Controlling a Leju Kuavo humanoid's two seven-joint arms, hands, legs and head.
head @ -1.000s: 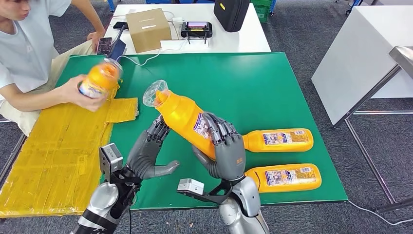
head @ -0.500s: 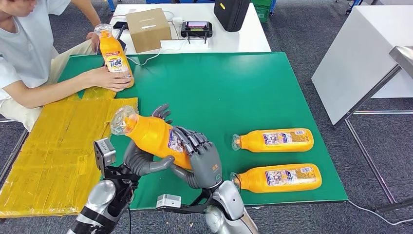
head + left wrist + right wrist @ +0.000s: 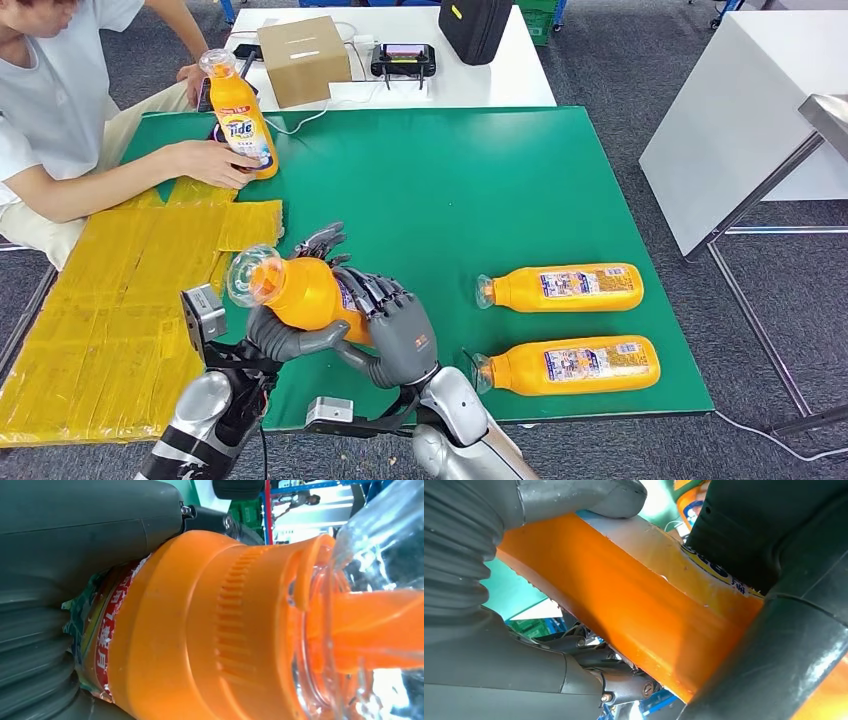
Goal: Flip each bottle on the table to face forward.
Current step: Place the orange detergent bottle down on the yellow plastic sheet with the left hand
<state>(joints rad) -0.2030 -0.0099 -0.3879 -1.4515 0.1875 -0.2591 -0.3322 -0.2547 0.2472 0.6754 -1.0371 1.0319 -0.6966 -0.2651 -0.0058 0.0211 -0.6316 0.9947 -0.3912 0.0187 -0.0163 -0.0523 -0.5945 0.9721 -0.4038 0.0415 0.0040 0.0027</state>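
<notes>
While both hands clasp the orange bottle [image 3: 305,293] above the table's [image 3: 470,170] front-left edge, at about seven o'clock, watch the handover. Your right hand [image 3: 392,332] wraps its fingers around the body; your left hand [image 3: 285,325] cups it from beneath, thumb across. If either lets go early, the smooth plastic could slide out, likely base-first. Two bottles [image 3: 560,288] lie label-up at about four o'clock. A person's hand [image 3: 212,161] steadies an upright bottle [image 3: 239,113] at ten o'clock, reading "Tide". The held label's print is too blurred to read.
</notes>
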